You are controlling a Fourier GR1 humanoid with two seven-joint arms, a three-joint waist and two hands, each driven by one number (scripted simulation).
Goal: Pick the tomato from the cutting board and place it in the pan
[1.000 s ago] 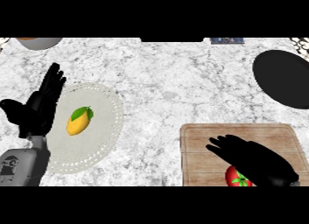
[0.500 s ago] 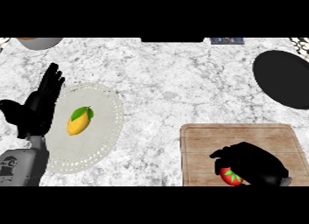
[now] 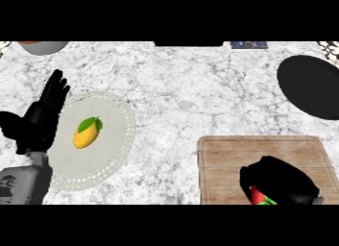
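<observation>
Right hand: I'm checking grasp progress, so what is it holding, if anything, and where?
The right hand is curled over the red tomato on the wooden cutting board, covering its top; only the tomato's lower left shows.

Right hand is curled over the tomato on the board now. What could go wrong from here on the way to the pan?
1. The right robot hand hides most of the tomato, so the hold can't be confirmed; it may slip on lifting.
2. The tomato sits at the cutting board's near edge and could roll off.
3. The pan lies far back at the right edge; a long carry could overshoot its rim.
</observation>
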